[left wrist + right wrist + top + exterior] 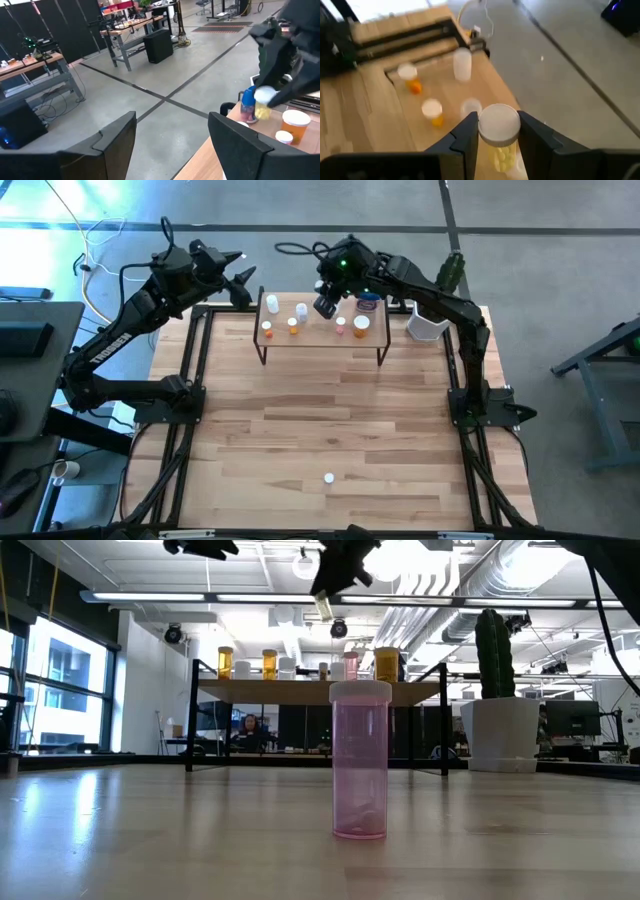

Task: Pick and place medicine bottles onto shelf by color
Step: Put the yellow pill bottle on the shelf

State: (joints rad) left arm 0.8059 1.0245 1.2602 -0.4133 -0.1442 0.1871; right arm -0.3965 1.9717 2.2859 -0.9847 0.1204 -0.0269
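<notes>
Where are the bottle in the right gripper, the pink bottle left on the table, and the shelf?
Yellowish bottle in right gripper (pixel 499 125): right wrist view, on its white cap between the fingers.
Pink bottle (pixel 359 765): low view, middle of its body.
Shelf (pixel 320 335): high view, bare wood near its front edge.

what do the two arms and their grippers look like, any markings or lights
Both arms are dark, near-black jointed tubes rising from black base frames. The left arm carries white lettering along one link. The right arm shows a green light near its wrist and a dark cable looping behind. Each gripper, left gripper and right gripper, has two flat dark fingers.
</notes>
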